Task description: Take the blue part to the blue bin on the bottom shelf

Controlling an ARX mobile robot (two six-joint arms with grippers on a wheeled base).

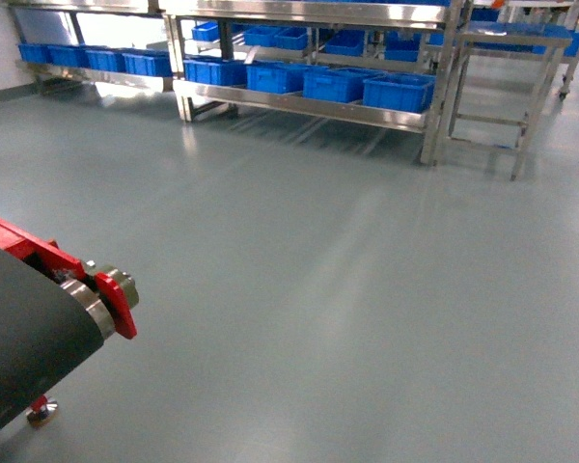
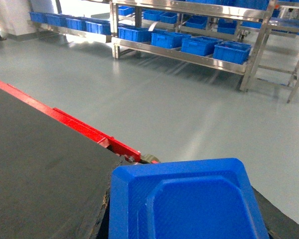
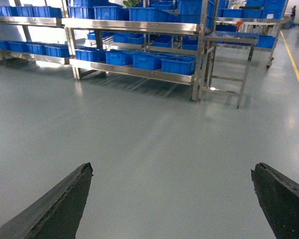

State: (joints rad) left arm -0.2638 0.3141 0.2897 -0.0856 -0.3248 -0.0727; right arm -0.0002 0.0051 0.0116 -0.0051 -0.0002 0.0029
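A blue part (image 2: 187, 201) fills the left gripper's view, apparently held though its jaws are hidden, while the right gripper (image 3: 172, 199) hangs open; the blue bins (image 1: 398, 92) on the bottom shelf (image 1: 304, 106) lie well ahead across bare floor (image 1: 347, 289).

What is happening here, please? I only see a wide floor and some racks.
The robot stands far from the steel rack, whose bottom shelf carries a row of blue bins. The left wrist view shows a blue part close to that camera, apparently held over a black conveyor belt. The right gripper is open and empty. Nothing has been placed in a bin yet.
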